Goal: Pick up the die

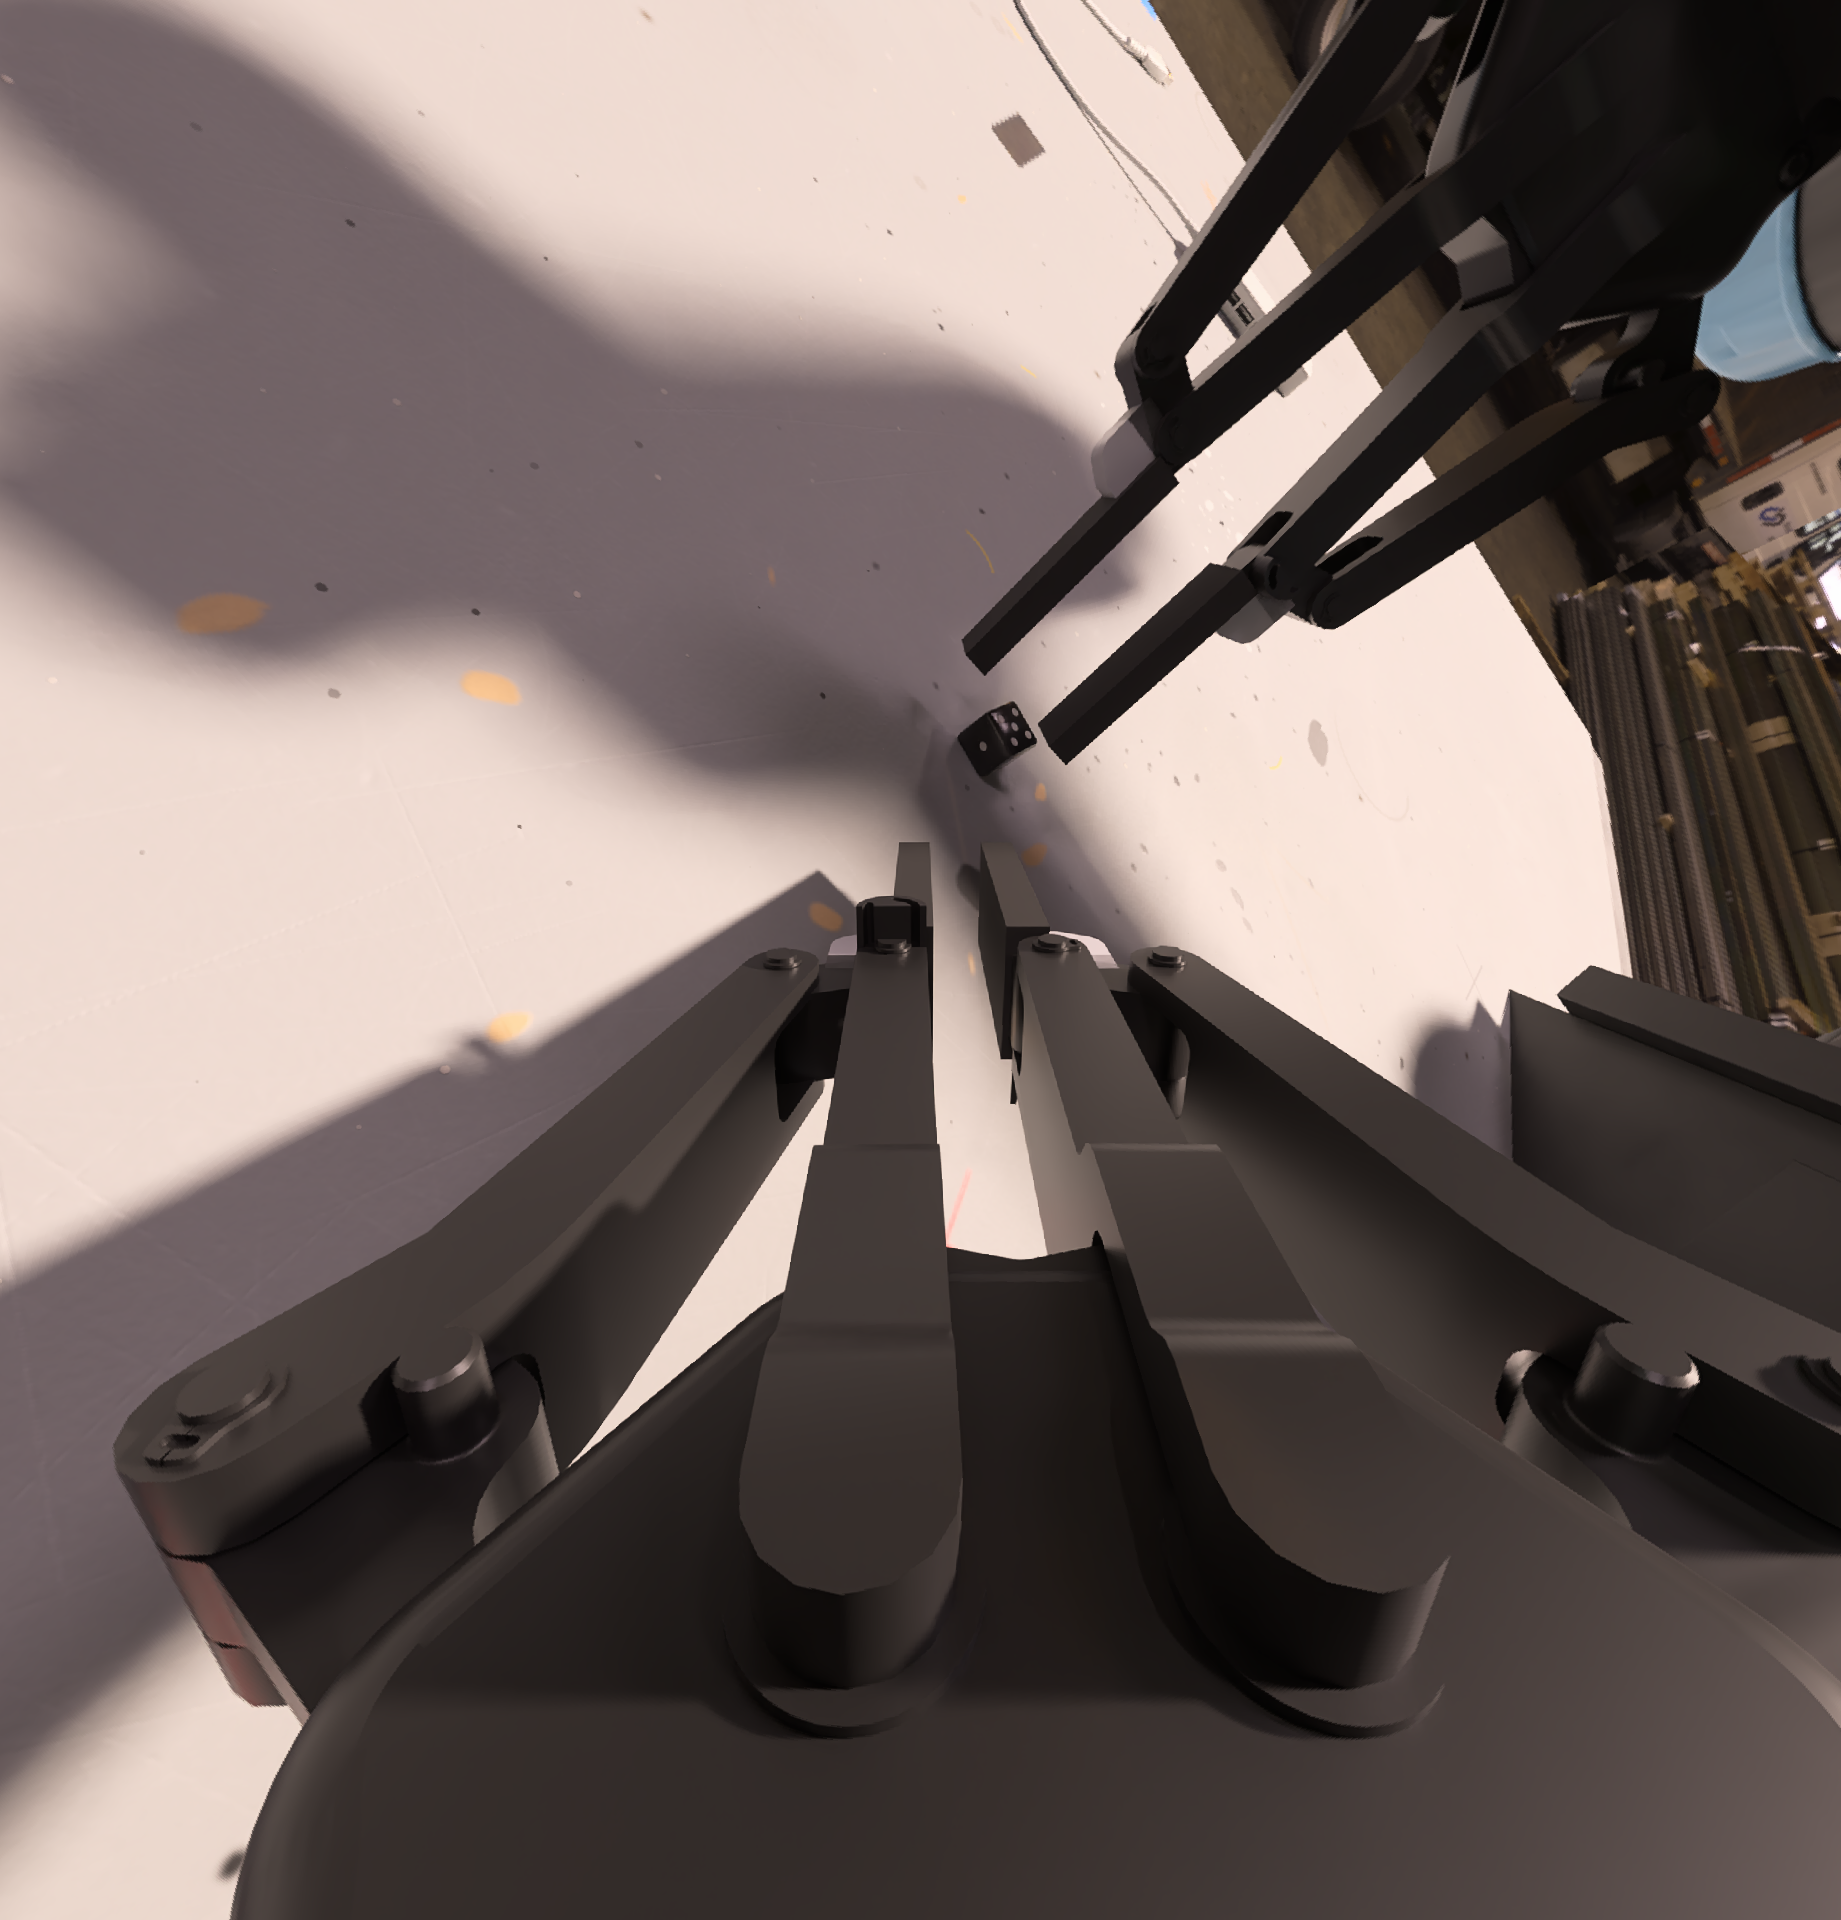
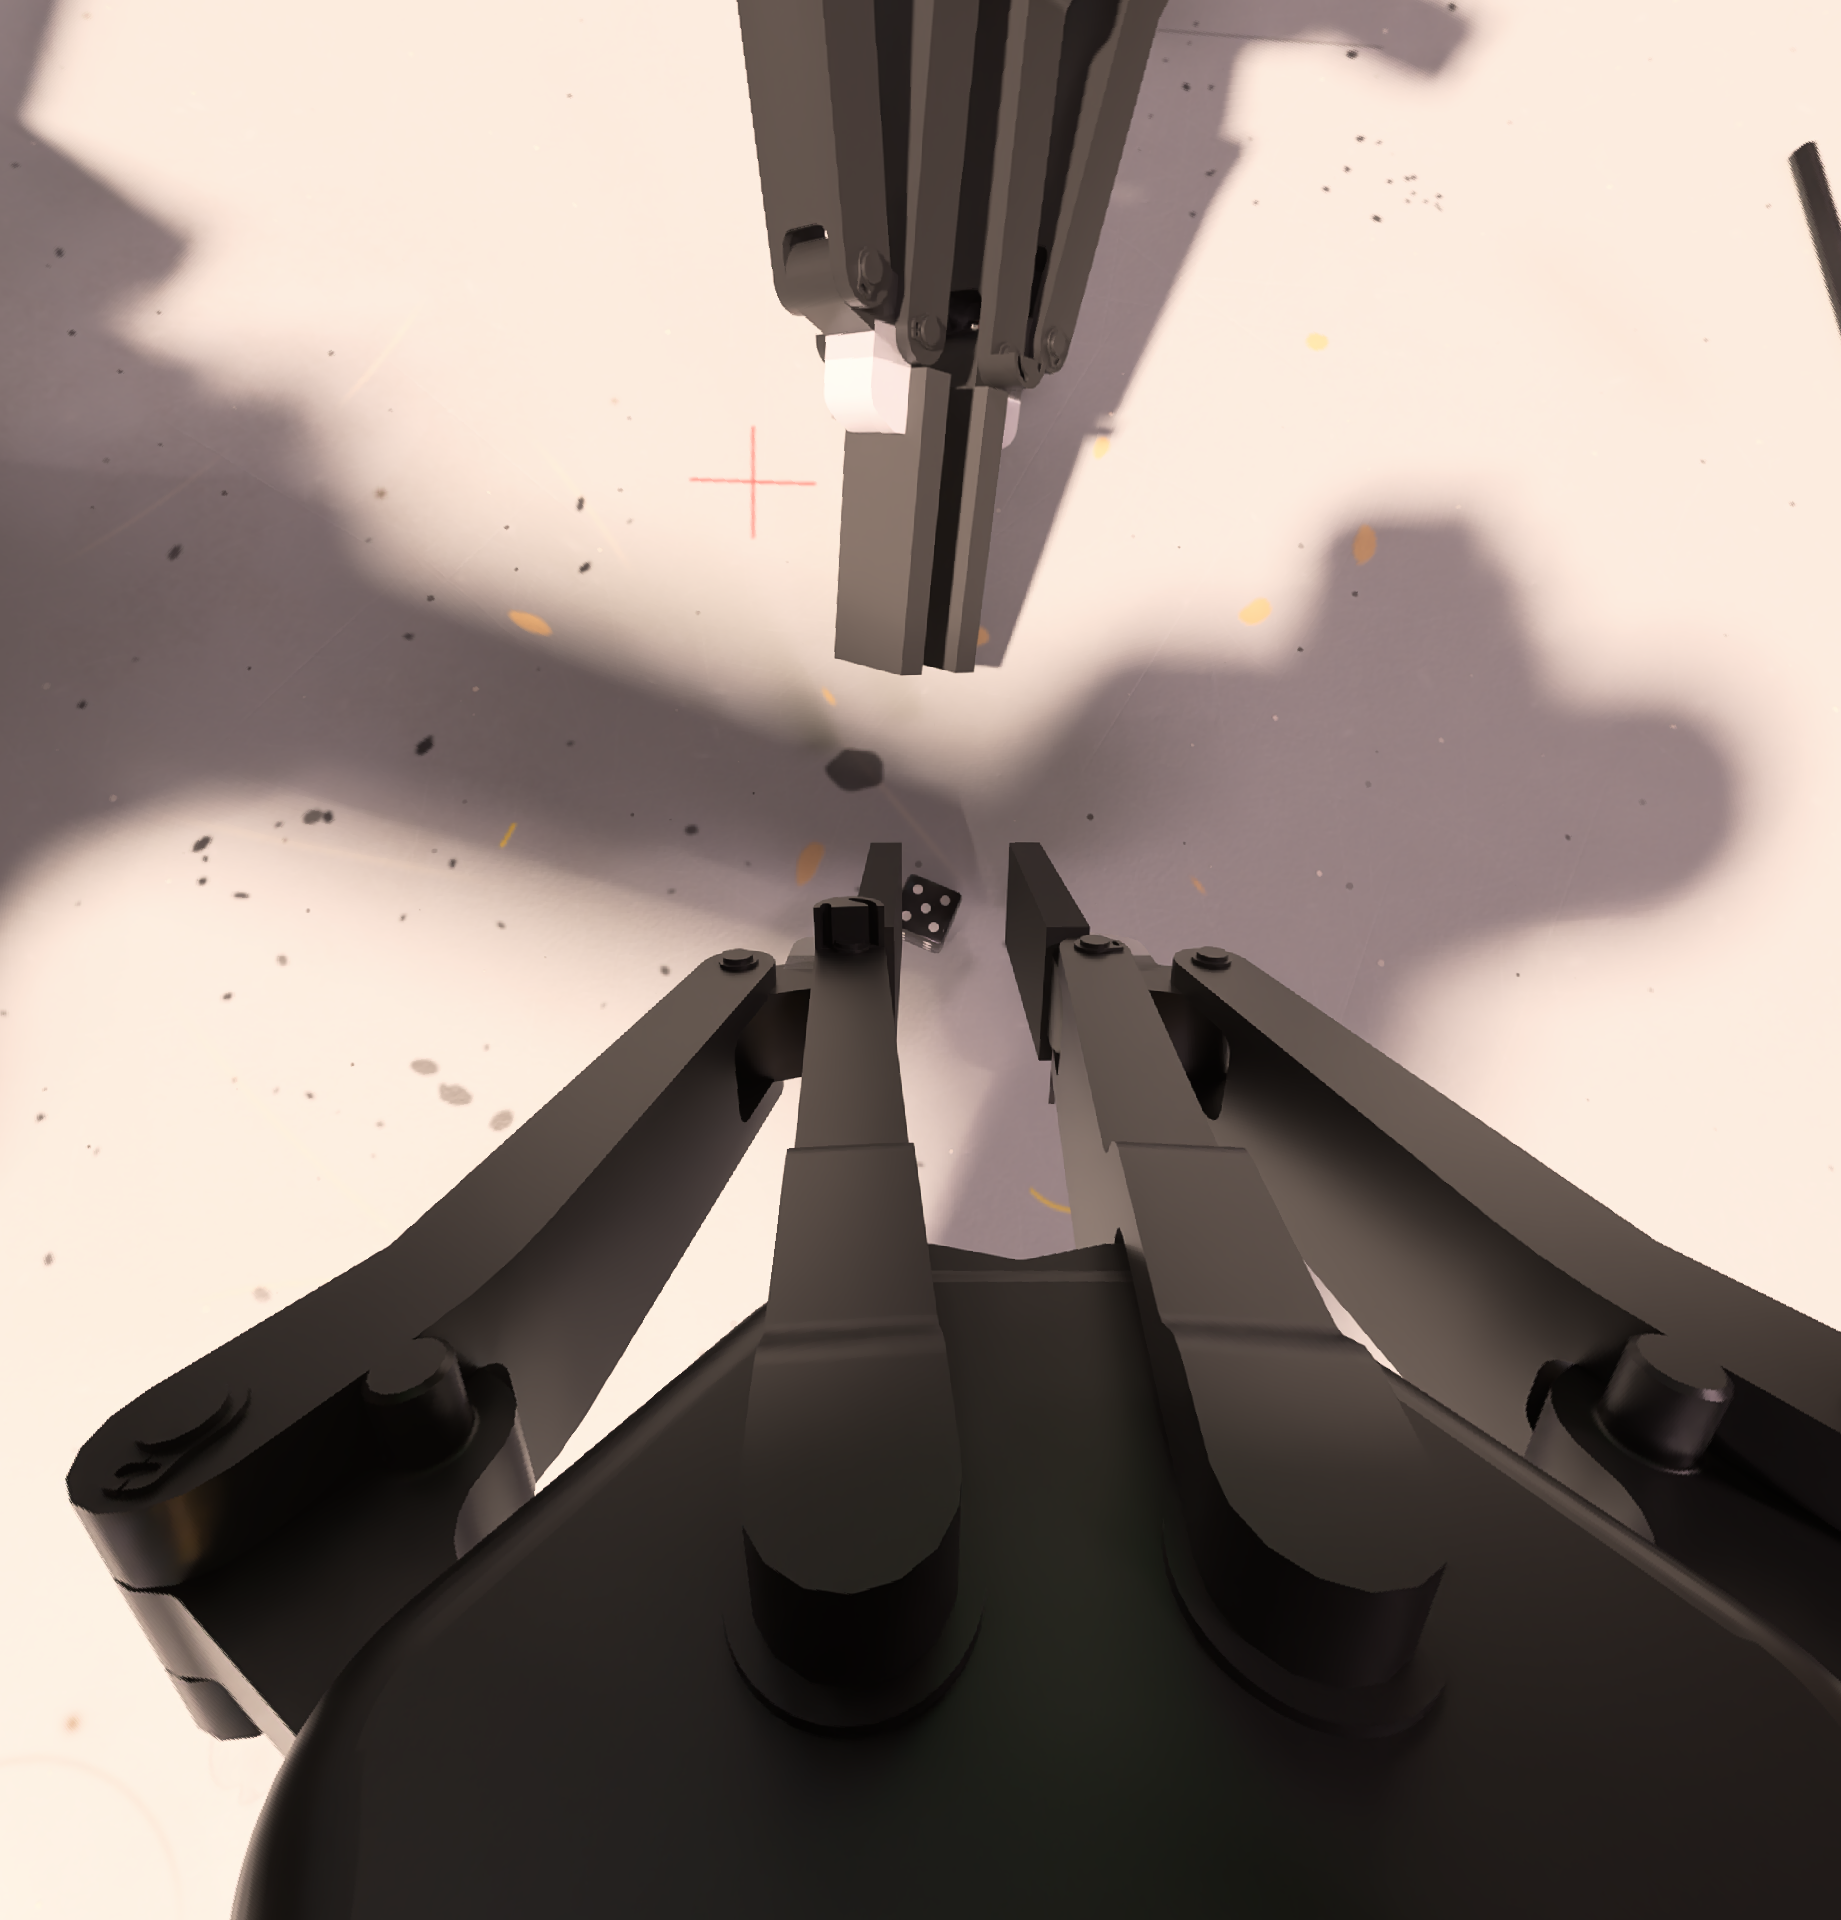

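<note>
A small black die (image 1: 996, 736) with white pips lies on the white table (image 1: 480, 883). My right gripper (image 2: 952, 868) is open and low over the table, with the die (image 2: 931, 909) between its fingertips, closer to the left finger (image 2: 880, 873). It does not grip the die. In the left wrist view the right gripper (image 1: 1020, 696) comes down from the upper right with its tips on either side of the die. My left gripper (image 1: 955, 868) is slightly open and empty, just short of the die. It also shows in the right wrist view (image 2: 905, 665), with its fingers close together.
A thin dark rod (image 2: 1835, 270) lies at the far right. A red cross mark (image 2: 753, 481) is on the table. A white cable (image 1: 1103, 114) and a small grey patch (image 1: 1018, 140) lie near the table edge (image 1: 1342, 343). Stacked pipes (image 1: 1726, 779) stand beyond.
</note>
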Tool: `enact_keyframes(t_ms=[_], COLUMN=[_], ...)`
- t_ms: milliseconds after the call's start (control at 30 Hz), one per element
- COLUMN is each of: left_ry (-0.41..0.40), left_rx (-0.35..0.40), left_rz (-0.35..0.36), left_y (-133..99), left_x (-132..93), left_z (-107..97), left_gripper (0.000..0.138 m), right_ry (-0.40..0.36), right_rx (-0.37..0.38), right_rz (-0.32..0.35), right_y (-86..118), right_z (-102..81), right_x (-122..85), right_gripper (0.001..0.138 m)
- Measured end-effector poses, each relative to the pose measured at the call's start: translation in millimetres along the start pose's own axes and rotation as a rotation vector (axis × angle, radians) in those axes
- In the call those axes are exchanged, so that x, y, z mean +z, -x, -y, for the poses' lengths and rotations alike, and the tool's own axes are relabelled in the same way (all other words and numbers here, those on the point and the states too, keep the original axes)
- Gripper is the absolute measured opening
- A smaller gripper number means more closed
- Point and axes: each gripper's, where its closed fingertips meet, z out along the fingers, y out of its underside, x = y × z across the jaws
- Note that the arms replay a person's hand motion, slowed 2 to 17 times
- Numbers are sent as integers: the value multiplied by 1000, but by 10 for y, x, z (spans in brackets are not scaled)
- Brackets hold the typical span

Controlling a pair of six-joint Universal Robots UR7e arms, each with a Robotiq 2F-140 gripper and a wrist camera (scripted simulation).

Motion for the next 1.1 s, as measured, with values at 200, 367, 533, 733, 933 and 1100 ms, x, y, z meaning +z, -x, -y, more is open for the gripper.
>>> enact_keyframes(t_ms=[200,367,533,733,933,1100], left_ry=[1,1,2,4,5,7], left_rx=[2,3,5,4,3,5], left_rz=[-2,-4,-6,-8,-12,-10], left_y=[-3,-7,-11,-10,-10,-11], left_x=[1,1,5,10,12,18], left_z=[-1,0,-1,-1,1,4], left_gripper=[13,13,13,13,13,13], right_ry=[15,61,76,55,26,13], right_rx=[-29,-59,-61,-31,2,20], right_rz=[91,135,158,166,145,108], right_y=[-19,-50,-45,-30,-24,-37], right_z=[28,29,28,25,23,22], right_x=[42,65,70,65,57,54], right_gripper=[29,35,35,31,30,32])
